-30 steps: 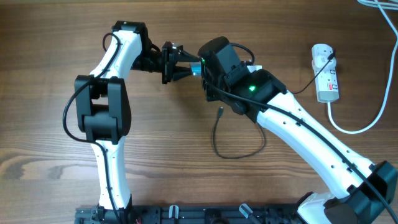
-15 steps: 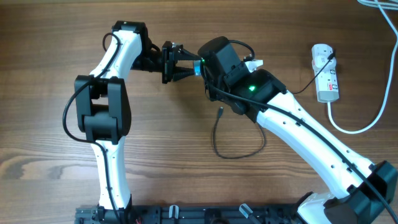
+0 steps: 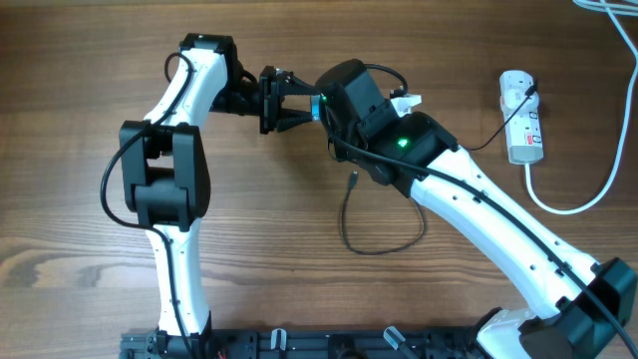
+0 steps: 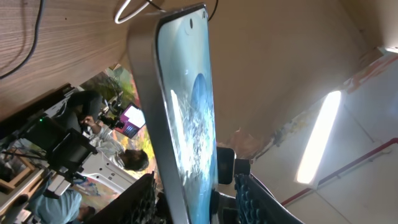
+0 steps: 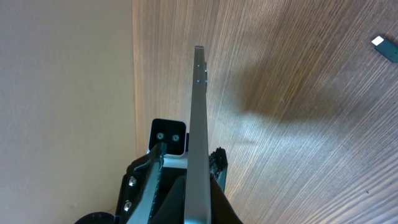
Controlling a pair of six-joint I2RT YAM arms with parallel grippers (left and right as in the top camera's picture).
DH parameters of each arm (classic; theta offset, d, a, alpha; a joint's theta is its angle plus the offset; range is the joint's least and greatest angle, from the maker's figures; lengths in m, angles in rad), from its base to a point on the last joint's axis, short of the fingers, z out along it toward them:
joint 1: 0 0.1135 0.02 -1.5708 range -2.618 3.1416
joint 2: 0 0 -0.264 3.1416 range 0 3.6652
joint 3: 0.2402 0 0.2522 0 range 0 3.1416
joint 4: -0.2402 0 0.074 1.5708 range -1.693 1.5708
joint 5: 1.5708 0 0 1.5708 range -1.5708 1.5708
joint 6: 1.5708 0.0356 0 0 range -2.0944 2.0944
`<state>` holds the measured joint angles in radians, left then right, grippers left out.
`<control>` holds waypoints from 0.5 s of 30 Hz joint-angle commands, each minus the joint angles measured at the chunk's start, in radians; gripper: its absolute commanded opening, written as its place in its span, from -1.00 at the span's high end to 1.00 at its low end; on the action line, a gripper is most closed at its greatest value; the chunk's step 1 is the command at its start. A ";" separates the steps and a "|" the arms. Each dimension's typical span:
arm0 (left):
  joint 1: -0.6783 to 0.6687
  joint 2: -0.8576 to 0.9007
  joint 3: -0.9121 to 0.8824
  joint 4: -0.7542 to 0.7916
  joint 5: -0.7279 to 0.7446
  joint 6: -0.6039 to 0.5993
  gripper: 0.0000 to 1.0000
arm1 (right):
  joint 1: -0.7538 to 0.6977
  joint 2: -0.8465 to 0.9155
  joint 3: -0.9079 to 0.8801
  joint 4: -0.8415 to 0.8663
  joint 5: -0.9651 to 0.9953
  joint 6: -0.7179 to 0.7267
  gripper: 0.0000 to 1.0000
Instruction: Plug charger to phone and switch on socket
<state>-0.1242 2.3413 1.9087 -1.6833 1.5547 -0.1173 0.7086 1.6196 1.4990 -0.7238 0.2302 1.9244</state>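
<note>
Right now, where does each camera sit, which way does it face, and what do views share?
Overhead: above the table, facing straight down; left arm, right arm, phone, charger, socket.
Left wrist: along left fingers at the phone's screen.
Right wrist: along right fingers, phone edge-on, table beyond.
Shared: the phone, in all three.

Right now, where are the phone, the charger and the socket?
phone (image 4: 189, 118), left wrist view, on its cyan screen.
charger (image 3: 379, 251), overhead view, on the cable's loop.
socket (image 3: 525, 140), overhead view, on its white body.
</note>
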 commanded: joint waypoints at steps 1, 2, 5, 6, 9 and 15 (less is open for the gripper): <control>0.003 -0.006 0.018 -0.001 0.019 0.005 -0.04 | 0.014 0.027 0.018 0.013 0.036 -0.010 0.91; 0.002 -0.006 0.018 -0.001 0.019 0.005 -0.04 | 0.016 0.032 0.018 0.014 0.036 -0.010 0.91; 0.002 -0.006 0.018 -0.001 0.019 0.005 -0.02 | 0.022 0.036 0.018 0.016 0.037 -0.010 0.90; 0.002 -0.006 0.018 -0.001 0.019 0.005 0.04 | 0.022 0.038 0.018 0.020 0.037 -0.010 0.91; 0.002 -0.006 0.018 -0.001 0.019 0.005 0.09 | 0.022 0.040 0.018 0.024 0.047 -0.011 0.91; 0.002 -0.006 0.018 0.000 0.019 0.005 0.38 | 0.028 0.040 0.018 0.032 0.039 -0.012 0.91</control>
<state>-0.1242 2.3413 1.9087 -1.6833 1.5524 -0.1169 0.7261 1.6524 1.4986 -0.7006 0.2489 1.9244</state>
